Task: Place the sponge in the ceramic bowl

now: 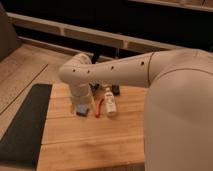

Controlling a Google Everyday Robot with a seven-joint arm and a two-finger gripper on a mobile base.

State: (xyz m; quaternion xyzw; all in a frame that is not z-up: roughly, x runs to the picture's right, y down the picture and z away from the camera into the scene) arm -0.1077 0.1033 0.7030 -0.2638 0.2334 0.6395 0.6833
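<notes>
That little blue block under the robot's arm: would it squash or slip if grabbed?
The sponge looks soft and matte, so it would probably squash a little rather than slip. Small and lying flat on the wooden table, it is likely light and unlikely to roll. The gripper sits well above it, largely hidden by the arm.

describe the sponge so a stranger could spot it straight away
On the wooden table, look below the white arm at its elbow, where the gripper hangs. The sponge is the small blue-grey block under it, left of the thin orange-red tool and the white bottle; nothing else is blue.
</notes>
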